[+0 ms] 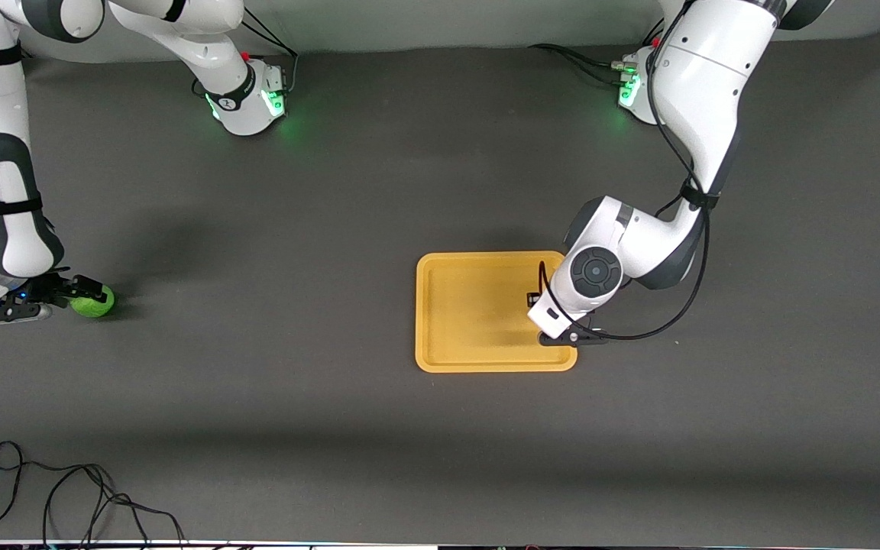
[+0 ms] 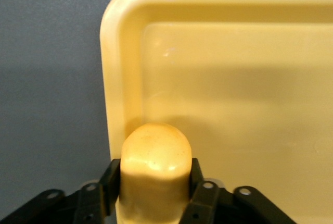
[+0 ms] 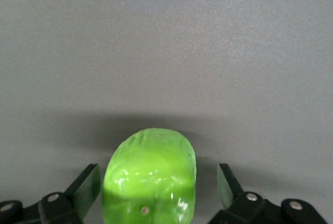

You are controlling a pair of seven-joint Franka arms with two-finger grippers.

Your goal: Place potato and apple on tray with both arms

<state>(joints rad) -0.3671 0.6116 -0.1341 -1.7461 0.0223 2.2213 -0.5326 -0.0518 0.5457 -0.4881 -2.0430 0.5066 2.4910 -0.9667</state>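
The yellow-orange tray (image 1: pixel 470 305) lies mid-table. My left gripper (image 1: pixel 562 336) is low over the middle of the tray's edge toward the left arm's end. In the left wrist view the left gripper (image 2: pixel 156 169) is opening around the potato (image 2: pixel 156 151), a black finger at each side, just inside the rim of the tray (image 2: pixel 234 78). The front view hides the potato under the wrist. The green apple (image 1: pixel 94 302) sits on the table at the right arm's end. My right gripper (image 1: pixel 87 298) (image 3: pixel 156 182) is open around the apple (image 3: pixel 151 177), with gaps on both sides.
A loose black cable (image 1: pixel 66 496) lies near the table's front edge toward the right arm's end. The arm bases (image 1: pixel 253 99) (image 1: pixel 635 84) with green lights stand along the edge farthest from the front camera. Dark grey table (image 1: pixel 295 267) spreads between apple and tray.
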